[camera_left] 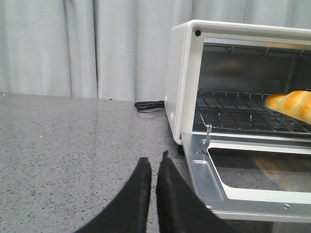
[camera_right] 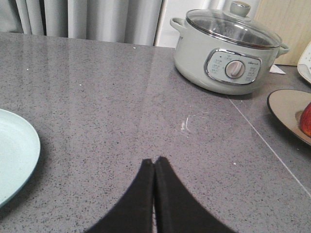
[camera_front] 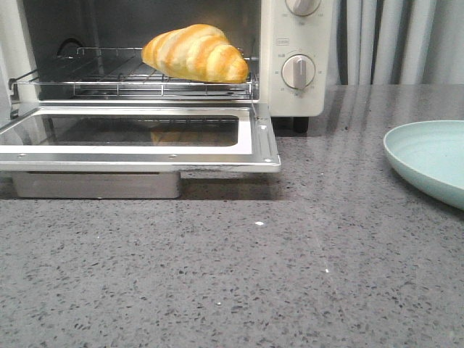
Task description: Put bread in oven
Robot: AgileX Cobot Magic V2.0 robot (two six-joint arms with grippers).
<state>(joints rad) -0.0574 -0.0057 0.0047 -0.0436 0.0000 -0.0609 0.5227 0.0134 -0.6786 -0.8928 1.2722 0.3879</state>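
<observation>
Front view: bread (camera_front: 196, 53) lies on the wire rack (camera_front: 109, 81) inside the oven (camera_front: 297, 94), toward the right end of the rack, near the control panel. Door (camera_front: 138, 148) hangs fully open, flat over the worktop (camera_front: 239, 275). Pale green plate (camera_front: 431, 156) sits well apart to the right, bare. Neither arm shows in this view.

Left wrist view: left gripper (camera_left: 154, 167) low over the worktop, just beside the door's near corner; fingers (camera_left: 141, 194) nearly pressed together, only a thin slit between, holding nothing. Right wrist view: right gripper (camera_right: 154, 165) over bare worktop, fingers (camera_right: 167, 204) pressed together, empty; a lidded cooker (camera_right: 228, 53) stands beyond.

Judgement: placement looks done; what may remain is closing the door. To do that well, bring the left fingers under the door's front edge and lift in an even arc, not jolting the rack so the bread doesn't roll forward. Check the bread clears the opening first.
</observation>
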